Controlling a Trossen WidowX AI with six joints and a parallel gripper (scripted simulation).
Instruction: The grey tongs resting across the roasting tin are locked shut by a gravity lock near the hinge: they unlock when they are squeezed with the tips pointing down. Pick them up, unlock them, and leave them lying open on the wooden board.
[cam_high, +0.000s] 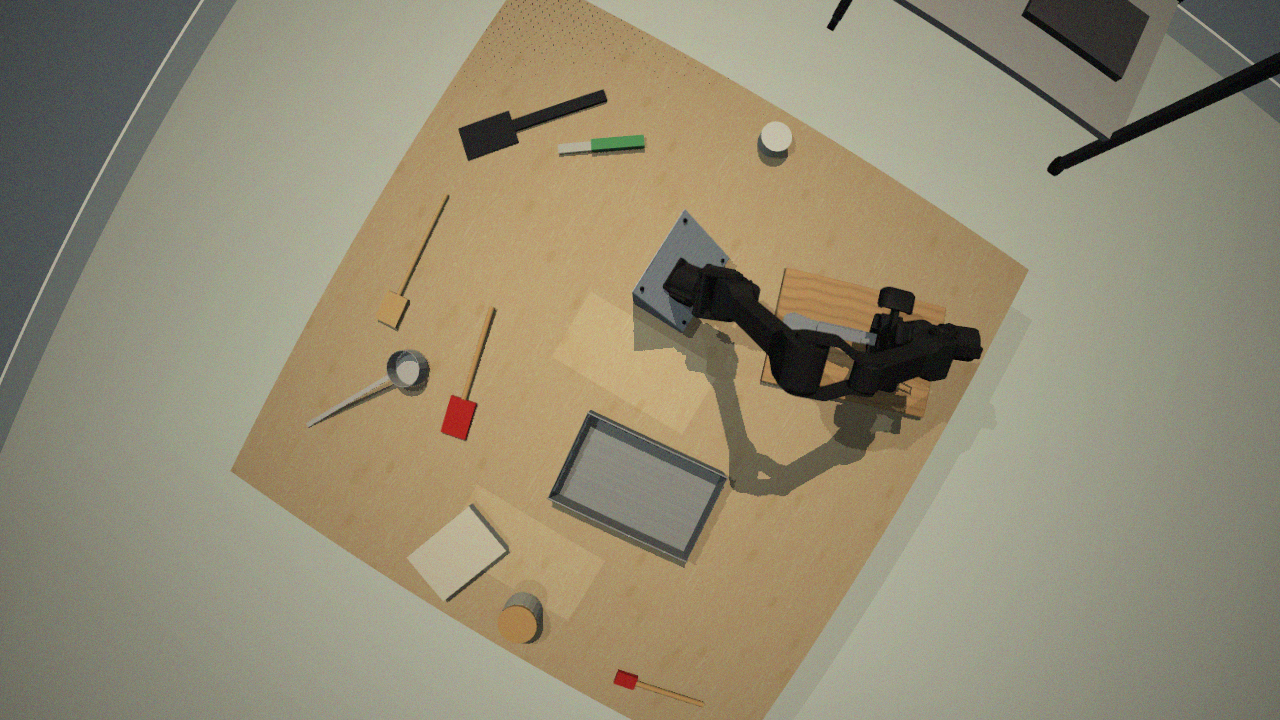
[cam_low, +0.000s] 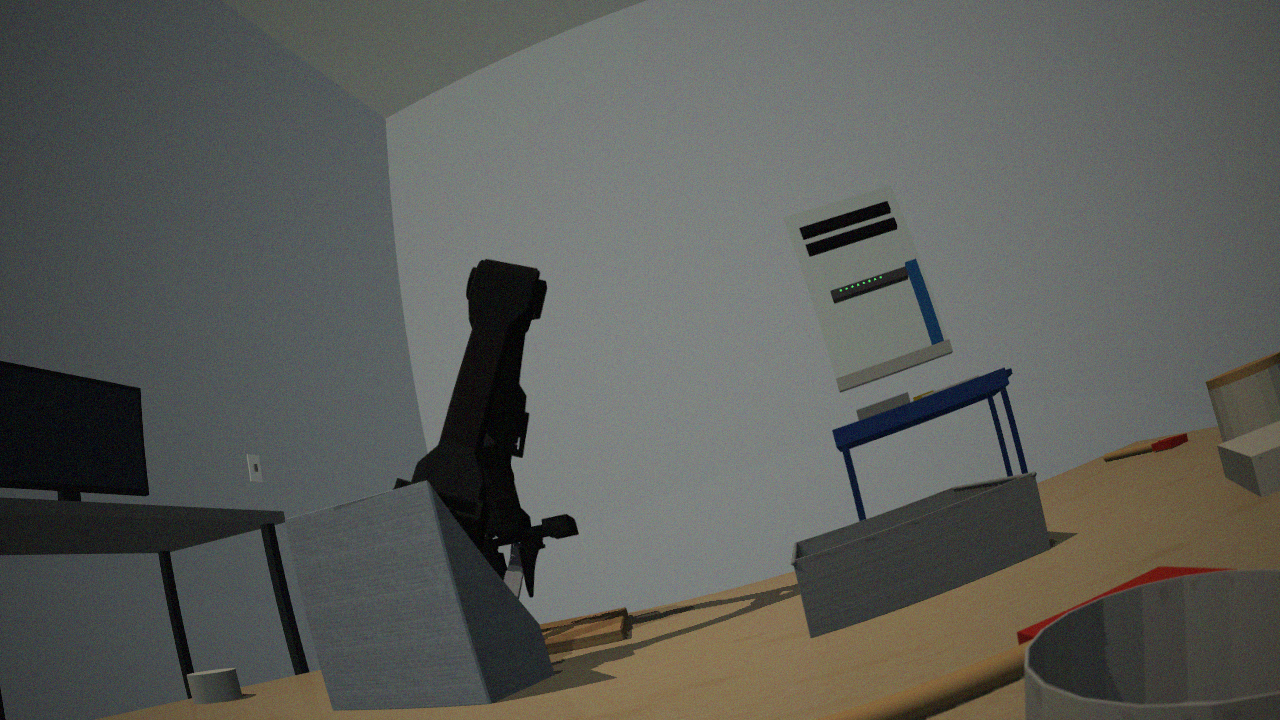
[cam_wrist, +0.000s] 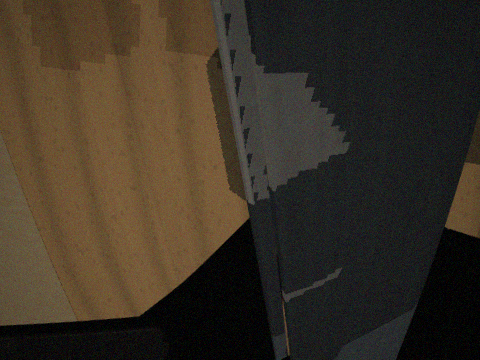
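My gripper (cam_high: 881, 333) is pinched tight on the grey tongs (cam_high: 819, 325), which hang above the wooden board (cam_high: 827, 300), well away from the roasting tin (cam_high: 637, 484). I judge the risk is letting go too high (the wrist view shows board grain below, not contact): the tongs could bounce off the board's edge or snap shut if the lock re-engages.

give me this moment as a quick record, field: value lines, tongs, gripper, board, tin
tongs: grey tongs held in the air over the board, partly hidden by the arm
gripper: gripper shut on the tongs
board: wooden board under the arm, beside the grey base
tin: roasting tin with nothing across it
open or locked: cannot tell
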